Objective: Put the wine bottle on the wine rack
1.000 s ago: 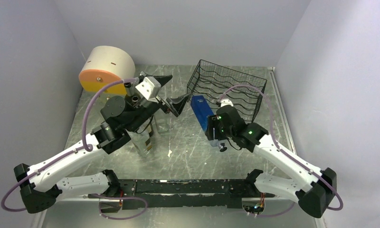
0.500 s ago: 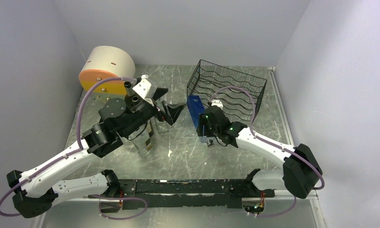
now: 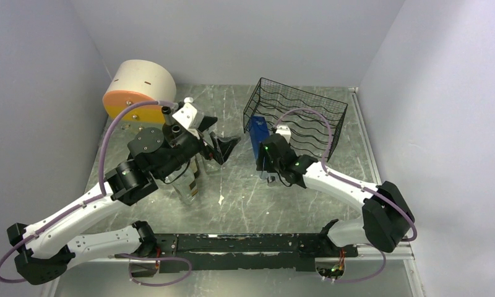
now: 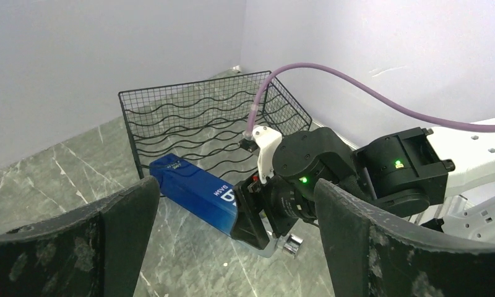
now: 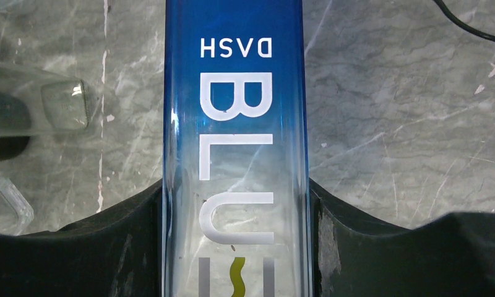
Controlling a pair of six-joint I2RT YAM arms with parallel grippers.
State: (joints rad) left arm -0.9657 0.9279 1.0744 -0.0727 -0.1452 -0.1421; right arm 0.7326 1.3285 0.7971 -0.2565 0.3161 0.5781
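At the near edge of the bench (image 3: 245,195) a dark mounting rail (image 3: 245,244) carries both arm bases. From there each arm reaches toward the far side.

Left of centre, under the left arm, stands some clear glassware (image 3: 188,185) on the bench; how many pieces there are is hard to tell.

Right of centre, the right tool (image 3: 263,158) is clamped on the wine bottle (image 3: 256,133), a blue, flat-sided bottle with white lettering. The right wrist view shows the right tool (image 5: 236,204) with one dark finger pressed against each long side of the wine bottle (image 5: 236,124), which runs straight away from the camera over the marbled surface. The bottle lies tilted, not upright, with its gripped end nearer and its other end pointing far and slightly left.

The left tool (image 3: 219,135) hangs over the middle of the bench, spread wide and holding nothing. In the left wrist view its two fingers frame the right arm and the wine bottle (image 4: 192,189).

The bottle's far end sits just beside the raised mesh end of the wine rack (image 4: 202,117); whether they touch cannot be told. That end of it reaches over the wavy rows.

The wine rack (image 3: 301,114) sits at the far right. At the far left rests a cream drum (image 3: 140,83) with an orange face.
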